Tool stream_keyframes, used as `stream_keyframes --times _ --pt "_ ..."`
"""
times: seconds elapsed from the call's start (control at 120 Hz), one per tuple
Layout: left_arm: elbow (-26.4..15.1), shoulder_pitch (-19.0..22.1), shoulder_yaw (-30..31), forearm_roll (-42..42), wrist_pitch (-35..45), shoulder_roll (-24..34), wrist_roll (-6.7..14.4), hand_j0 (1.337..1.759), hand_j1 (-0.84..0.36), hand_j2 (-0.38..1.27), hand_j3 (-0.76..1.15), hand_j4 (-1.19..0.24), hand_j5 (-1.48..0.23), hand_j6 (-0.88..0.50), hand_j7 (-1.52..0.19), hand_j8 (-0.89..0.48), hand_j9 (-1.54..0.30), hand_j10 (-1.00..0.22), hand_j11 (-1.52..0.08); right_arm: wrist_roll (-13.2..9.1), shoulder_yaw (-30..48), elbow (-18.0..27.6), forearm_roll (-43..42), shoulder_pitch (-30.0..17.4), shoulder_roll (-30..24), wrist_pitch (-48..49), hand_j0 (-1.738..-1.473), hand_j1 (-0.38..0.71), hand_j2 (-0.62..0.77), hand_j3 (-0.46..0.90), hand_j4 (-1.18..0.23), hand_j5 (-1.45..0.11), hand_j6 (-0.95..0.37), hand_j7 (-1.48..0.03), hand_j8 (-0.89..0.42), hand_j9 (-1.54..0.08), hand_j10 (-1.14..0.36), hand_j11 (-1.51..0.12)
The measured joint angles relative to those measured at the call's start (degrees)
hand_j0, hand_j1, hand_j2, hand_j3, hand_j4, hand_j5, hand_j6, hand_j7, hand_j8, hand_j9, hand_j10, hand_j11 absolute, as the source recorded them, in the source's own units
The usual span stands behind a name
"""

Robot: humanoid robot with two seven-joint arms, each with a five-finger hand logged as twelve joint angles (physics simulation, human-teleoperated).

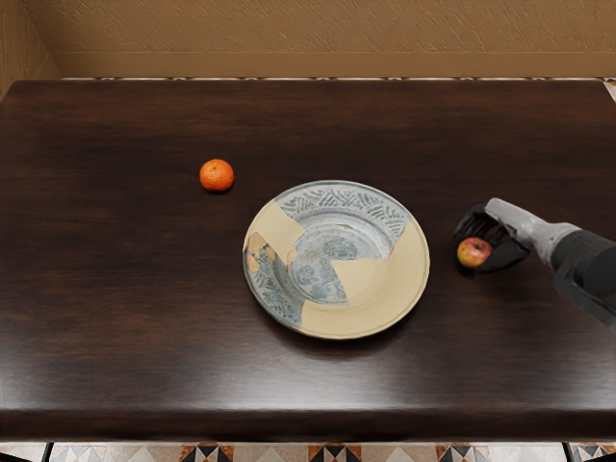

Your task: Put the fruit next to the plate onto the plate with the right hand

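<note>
I noted plate grey-blue with cream patches, zigzag band on rim. I saw apple red-yellow, orange bright orange, table dark brown, right hand black.

You have the round, shallow grey-and-cream patterned plate lying flat on the dark wooden bench. The small red-and-yellow apple sits just right of its rim, not touching it.
</note>
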Motion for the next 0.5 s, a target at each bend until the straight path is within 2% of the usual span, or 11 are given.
stream_keyframes --times 0.5 --pt "0.0 0.03 0.0 0.0 0.0 0.0 0.0 1.658 0.07 0.05 0.0 -0.23 -0.3 -0.23 -0.3 -0.23 -0.3 -0.23 -0.3 0.78 1.62 0.31 5.29 4.07 -0.18 1.74 -1.658 0.24 0.06 0.0 -0.53 -0.71 -0.5 -0.7 -0.44 -0.7 -0.53 -0.7"
